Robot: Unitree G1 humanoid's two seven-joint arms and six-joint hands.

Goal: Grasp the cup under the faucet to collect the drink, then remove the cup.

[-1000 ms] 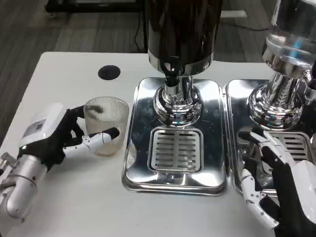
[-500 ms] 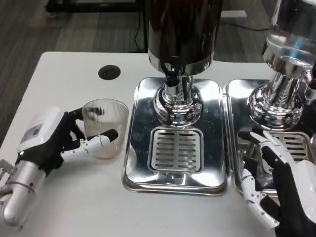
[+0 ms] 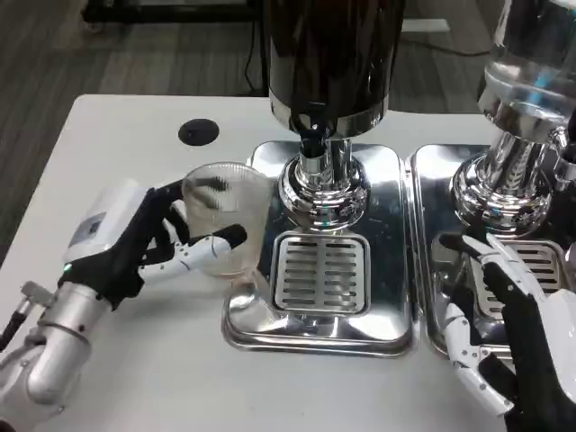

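My left hand point(image 3: 126, 238) grips the cup point(image 3: 225, 220), tilted over the tray point(image 3: 261, 328) edge; it could catch the lip and tip. Right hand point(image 3: 508, 346) fingers spread, empty.

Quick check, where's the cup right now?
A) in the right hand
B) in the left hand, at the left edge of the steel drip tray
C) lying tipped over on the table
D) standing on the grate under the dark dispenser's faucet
B: the left hand grips the clear ribbed cup at the left edge of the steel drip tray, left of the grate.
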